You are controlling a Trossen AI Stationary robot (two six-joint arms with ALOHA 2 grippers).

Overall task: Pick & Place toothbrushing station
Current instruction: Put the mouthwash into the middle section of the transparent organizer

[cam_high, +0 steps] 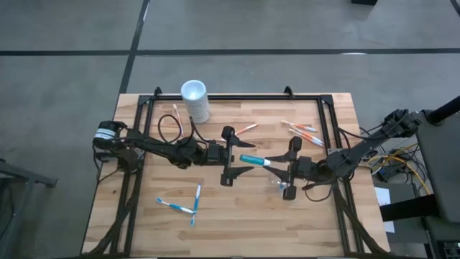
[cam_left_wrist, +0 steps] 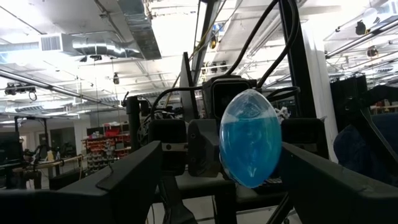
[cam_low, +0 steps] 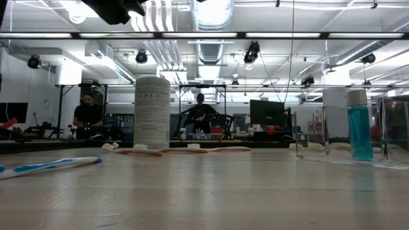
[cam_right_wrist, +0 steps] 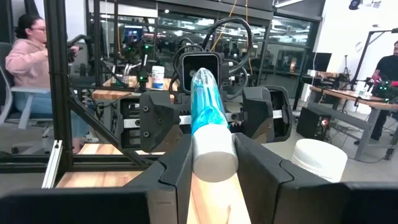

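Grey floor (cam_high: 65,29) with dark seam lines — exposed ceiling ducts (cam_low: 214,16), strip lights, desks behind.

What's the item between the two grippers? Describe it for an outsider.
Mid-table, where the arms meet, the right gripper is shut on the white-capped end of a teal tube, with the open left gripper at its other end. It is far thicker than the thin toothbrushes nearby.

We see 1 tall opaque white cup (cam_high: 195,101) standing upright on the wooden table (cam_high: 237,216), beyond the left gripper (cam_high: 230,155) toward the black frame rail (cam_high: 237,96). Past the table, 1 person in a pink top (cam_right_wrist: 25,56) sits at a bench.
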